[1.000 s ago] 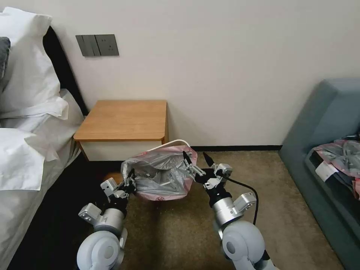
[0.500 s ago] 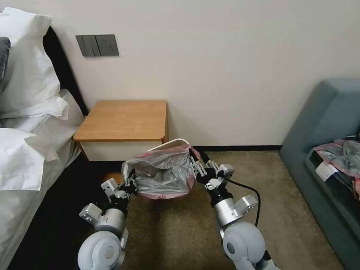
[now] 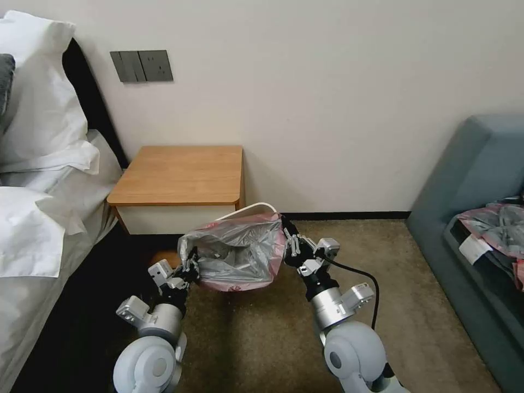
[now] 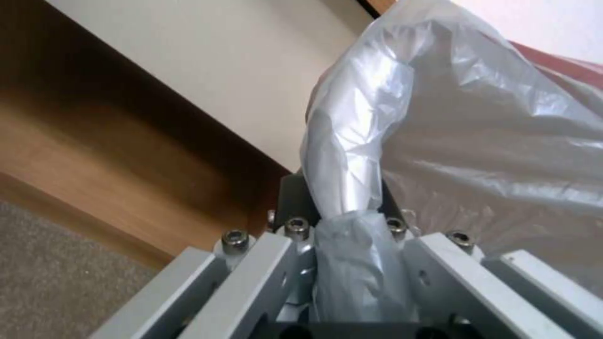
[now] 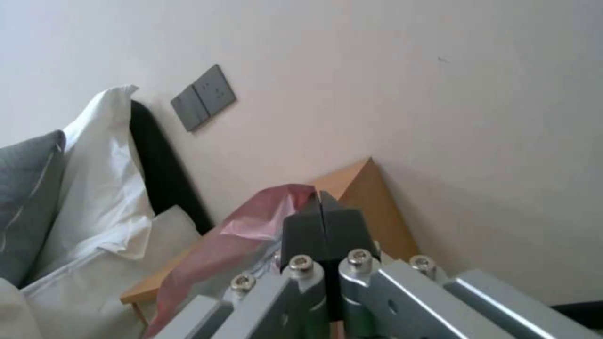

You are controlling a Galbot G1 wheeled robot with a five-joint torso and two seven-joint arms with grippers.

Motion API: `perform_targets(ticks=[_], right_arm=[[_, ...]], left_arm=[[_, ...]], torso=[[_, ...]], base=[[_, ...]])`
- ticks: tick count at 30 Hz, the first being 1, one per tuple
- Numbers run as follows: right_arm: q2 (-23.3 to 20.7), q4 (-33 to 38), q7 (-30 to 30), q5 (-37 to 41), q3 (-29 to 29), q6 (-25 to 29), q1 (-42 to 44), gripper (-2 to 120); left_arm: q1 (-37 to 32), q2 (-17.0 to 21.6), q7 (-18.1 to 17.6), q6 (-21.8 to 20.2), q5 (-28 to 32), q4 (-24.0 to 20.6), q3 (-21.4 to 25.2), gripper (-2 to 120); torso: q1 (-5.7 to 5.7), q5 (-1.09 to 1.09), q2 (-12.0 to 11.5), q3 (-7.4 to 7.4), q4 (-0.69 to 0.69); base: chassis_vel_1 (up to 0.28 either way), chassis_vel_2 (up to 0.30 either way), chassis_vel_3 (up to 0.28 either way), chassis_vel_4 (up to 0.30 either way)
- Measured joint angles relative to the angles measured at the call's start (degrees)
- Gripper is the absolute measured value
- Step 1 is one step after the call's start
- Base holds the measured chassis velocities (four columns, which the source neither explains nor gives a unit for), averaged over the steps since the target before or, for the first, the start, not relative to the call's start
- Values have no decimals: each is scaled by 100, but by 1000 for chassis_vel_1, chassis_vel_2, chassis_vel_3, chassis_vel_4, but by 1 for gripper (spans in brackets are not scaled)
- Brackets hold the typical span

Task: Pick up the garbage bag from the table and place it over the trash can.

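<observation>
Broadly, a bed (image 3: 38, 180) with white pillows takes up the robot's left side and a blue-grey sofa (image 3: 475, 180) the right, with a brown carpet (image 3: 262, 338) between them; against the wall stands the nightstand (image 3: 180, 174), its orange-brown top bare. Just beside its front right corner sits the trash can (image 3: 256, 207), of which a curve of cream-white rim shows behind the plastic. Over that bin the garbage bag (image 3: 234, 254) is spread wide, mouth up, grey and wrinkled with its pinkish-red rim draped at the near and far edges. Holding it on the left, the left gripper (image 3: 188, 267) has its fingers clamped on a bunched fold of grey plastic, seen close in the left wrist view (image 4: 352, 207). At the bag's right edge the right gripper (image 3: 289, 240) has its black fingertips pressed together, and the pinkish rim (image 5: 251, 221) lies against them, though whether plastic is pinched between them is unclear
</observation>
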State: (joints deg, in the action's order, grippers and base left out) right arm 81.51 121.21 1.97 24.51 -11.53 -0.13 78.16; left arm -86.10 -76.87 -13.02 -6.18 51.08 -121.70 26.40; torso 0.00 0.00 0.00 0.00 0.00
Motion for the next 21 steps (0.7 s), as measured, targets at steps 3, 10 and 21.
perform_targets(ticks=[3,10,21], right_arm=[[-59,26,-47,89,-34,-85,-145,0],[-355,-127,-91,348,-171,-345,-489,0],[-888,-353,-91,626,-193,-702,-992,0]], left_arm=[[-34,18,104,13,-57,1,-2,3],[-62,34,301,37,-83,5,33,3],[-85,53,649,39,-157,55,75,3]], torso=[[0,0,0,0,0],[0,0,0,0,0],[0,0,0,0,0]], base=[[0,0,0,0],[0,0,0,0],[0,0,0,0]])
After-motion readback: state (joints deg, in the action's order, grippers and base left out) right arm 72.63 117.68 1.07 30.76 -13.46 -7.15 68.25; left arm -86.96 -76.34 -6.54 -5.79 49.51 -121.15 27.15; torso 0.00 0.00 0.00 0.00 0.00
